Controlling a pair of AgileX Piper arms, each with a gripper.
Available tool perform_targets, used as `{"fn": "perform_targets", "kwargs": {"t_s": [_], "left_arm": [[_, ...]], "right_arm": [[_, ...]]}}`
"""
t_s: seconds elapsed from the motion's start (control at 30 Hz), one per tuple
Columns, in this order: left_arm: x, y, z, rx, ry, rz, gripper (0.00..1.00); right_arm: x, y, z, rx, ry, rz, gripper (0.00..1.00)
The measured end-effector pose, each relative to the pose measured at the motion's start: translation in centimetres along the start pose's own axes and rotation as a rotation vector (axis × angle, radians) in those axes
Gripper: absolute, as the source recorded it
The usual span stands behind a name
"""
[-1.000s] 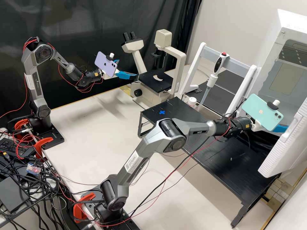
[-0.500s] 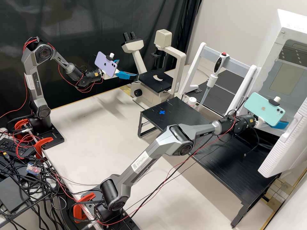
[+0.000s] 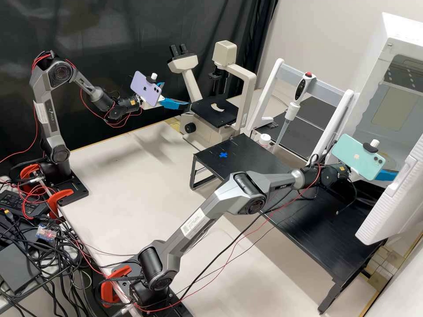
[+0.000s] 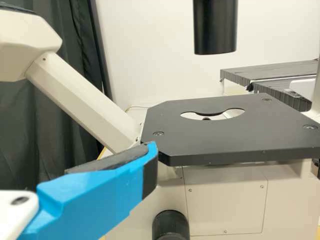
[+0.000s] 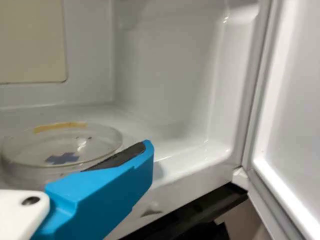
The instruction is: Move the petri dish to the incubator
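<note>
Currently, the petri dish (image 5: 37,149) rests inside the incubator (image 5: 165,75), with the open right end effector (image 3: 387,175) just beside it; the left end effector (image 3: 176,94) is also open. Expect a light, rigid, slippery, breakable body; for any adjustment, grip opposite side walls gently.

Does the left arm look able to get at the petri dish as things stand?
Probably not: the left gripper hangs near the microscope, while the petri dish sits inside the incubator, with the right arm at its opening.

The clear dish's (image 5: 30,150) near side is hidden (a blue finger (image 5: 107,192)).
</note>
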Motion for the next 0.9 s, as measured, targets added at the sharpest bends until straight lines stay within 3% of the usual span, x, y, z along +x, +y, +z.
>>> {"fn": "perform_targets", "kwargs": {"t_s": [0.1, 0.13, 0.33, 0.63, 0.73, 0.9], "left_arm": [[0.0, 0.0, 0.0, 0.0, 0.0, 0.0, 1.0], [0.0, 0.0, 0.0, 0.0, 0.0, 0.0, 1.0], [0.0, 0.0, 0.0, 0.0, 0.0, 0.0, 1.0], [0.0, 0.0, 0.0, 0.0, 0.0, 0.0, 1.0], [0.0, 0.0, 0.0, 0.0, 0.0, 0.0, 1.0], [0.0, 0.0, 0.0, 0.0, 0.0, 0.0, 1.0]], "right_arm": [[-1.2, 0.0, 0.3, 0.02, 0.031, -0.001, 1.0], [-1.7, 0.0, 0.4, 0.01, 0.042, 0.006, 1.0], [-6.1, 0.5, 1.9, 0.078, 0.054, 0.09, 1.0], [-15.2, 0.0, 3.8, 0.061, 0.079, 0.174, 1.0], [-17.9, -0.1, 3.7, 0.067, 0.12, 0.209, 1.0], [-23.1, -1.1, 3.3, 0.029, 0.225, 0.242, 1.0]]}}
